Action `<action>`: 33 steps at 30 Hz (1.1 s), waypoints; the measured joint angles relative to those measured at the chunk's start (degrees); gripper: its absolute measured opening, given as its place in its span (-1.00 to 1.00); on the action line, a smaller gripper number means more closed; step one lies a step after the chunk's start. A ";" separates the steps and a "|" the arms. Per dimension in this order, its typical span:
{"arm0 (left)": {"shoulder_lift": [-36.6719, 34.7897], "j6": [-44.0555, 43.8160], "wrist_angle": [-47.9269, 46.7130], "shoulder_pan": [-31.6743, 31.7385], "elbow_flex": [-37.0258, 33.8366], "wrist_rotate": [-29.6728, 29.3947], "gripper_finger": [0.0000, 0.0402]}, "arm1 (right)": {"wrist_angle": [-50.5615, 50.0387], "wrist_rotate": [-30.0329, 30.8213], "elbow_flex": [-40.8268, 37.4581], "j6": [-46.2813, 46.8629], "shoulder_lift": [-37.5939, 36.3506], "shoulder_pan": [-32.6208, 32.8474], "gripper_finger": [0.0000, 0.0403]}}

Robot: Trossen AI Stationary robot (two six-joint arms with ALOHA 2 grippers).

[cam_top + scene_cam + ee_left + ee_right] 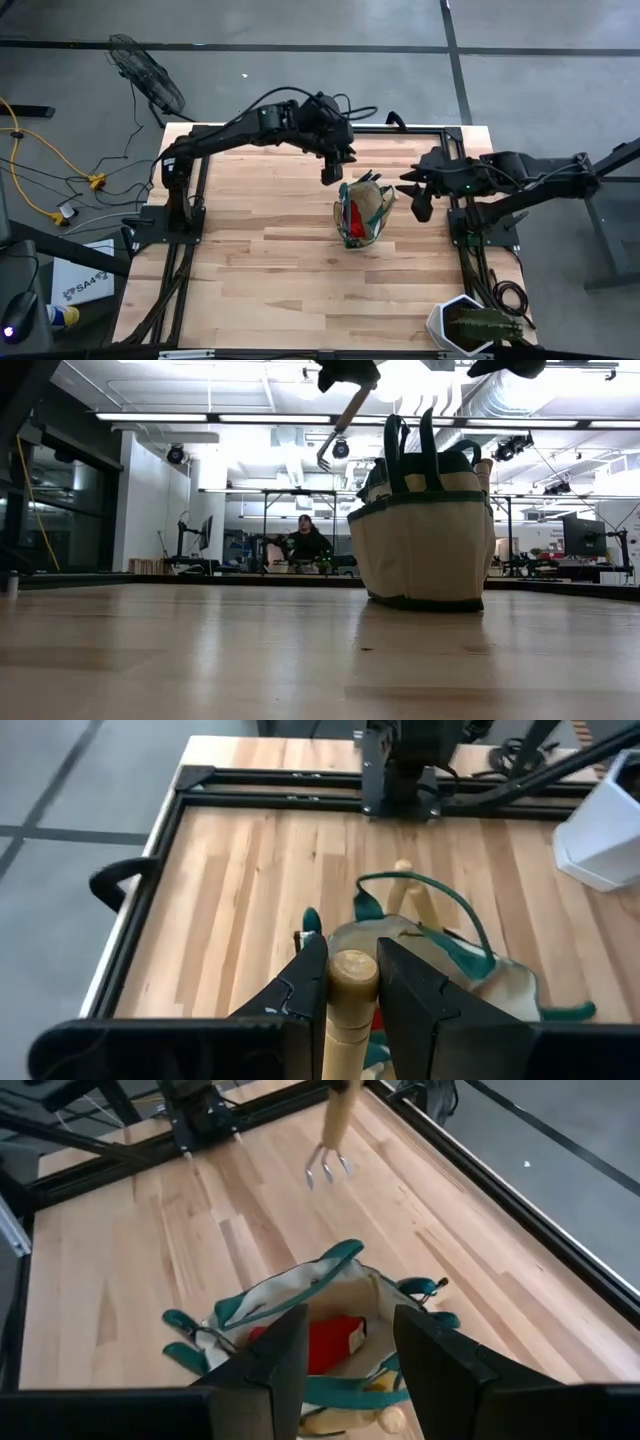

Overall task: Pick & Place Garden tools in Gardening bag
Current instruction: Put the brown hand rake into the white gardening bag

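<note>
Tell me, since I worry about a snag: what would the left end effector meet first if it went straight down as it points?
Probably the gardening bag, near its rim. The left end effector grips a wooden-handled fork hanging above and slightly beside it, so depth is uncertain.

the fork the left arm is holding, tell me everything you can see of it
The fork is a small hand tool with a pale wooden handle and a short metal head ending in three curved prongs. The left gripper is shut on the handle's rounded butt end, a finger on each side. It hangs tilted, prongs down, in the air beside the gardening bag and above the table, touching neither. Nothing but the fingers touches it.
</note>
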 joint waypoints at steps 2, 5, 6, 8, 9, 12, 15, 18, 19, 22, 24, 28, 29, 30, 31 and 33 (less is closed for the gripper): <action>-0.04 -0.91 1.51 -0.80 -1.21 -1.14 -0.70 | -0.20 0.71 0.00 0.01 -0.36 1.00 -0.30; -0.48 -1.90 1.73 -2.28 -2.71 -2.77 -0.70 | -0.33 1.86 0.00 0.01 -0.52 1.97 -0.30; -0.56 -2.03 1.89 -2.88 -2.91 -3.44 -0.70 | -0.46 2.37 0.00 0.12 -0.52 2.22 -0.30; -0.73 -2.15 1.72 -3.92 -3.01 -4.21 -0.70 | -0.58 3.44 0.00 0.72 -0.52 2.43 -0.30; -1.03 -2.08 1.27 -4.27 -3.09 -4.38 -0.70 | -0.66 3.92 0.00 1.01 -0.54 2.38 -0.30; -1.56 -1.73 1.25 -4.99 -3.09 -4.45 -0.70 | -0.75 5.72 0.00 2.41 -0.54 2.38 -0.30; -2.18 -0.95 0.76 -4.89 -3.09 -4.40 -0.70 | -0.75 7.32 0.00 4.16 -0.52 2.38 -0.30; -2.80 -0.26 1.03 -4.81 -3.09 -3.13 -0.70 | -0.76 8.08 0.00 5.06 -0.44 2.38 -0.30; -2.93 -0.05 1.86 -4.81 -3.09 -2.09 -0.70 | -0.75 8.65 0.00 5.33 -0.37 2.38 -0.30; -3.05 0.78 5.57 -4.90 -3.34 1.15 -0.70 | -0.75 9.89 -0.02 5.76 -0.32 2.38 -0.30; -3.15 0.78 10.62 -4.95 -5.88 2.73 -0.70 | -0.73 9.98 -0.02 6.20 -0.32 2.38 -0.30; -3.51 -0.86 17.60 -4.88 -12.26 6.03 -0.70 | -0.81 10.57 -0.04 8.86 -0.32 2.38 -0.30; -3.73 -0.88 19.05 -4.88 -13.69 5.88 -0.70 | -0.84 10.59 -0.04 9.38 -0.32 2.38 -0.30; -4.17 -0.96 20.58 -4.88 -14.97 6.05 -0.70 | -0.91 10.74 -0.04 9.94 -0.32 2.38 -0.30; -5.04 -1.28 21.12 -4.87 -16.30 6.54 -0.70 | -1.09 11.03 -0.05 10.55 -0.30 2.38 -0.30; -6.90 -1.23 23.05 -4.86 -18.89 6.83 -0.70 | -1.30 11.47 -0.22 11.73 -0.26 2.38 -0.30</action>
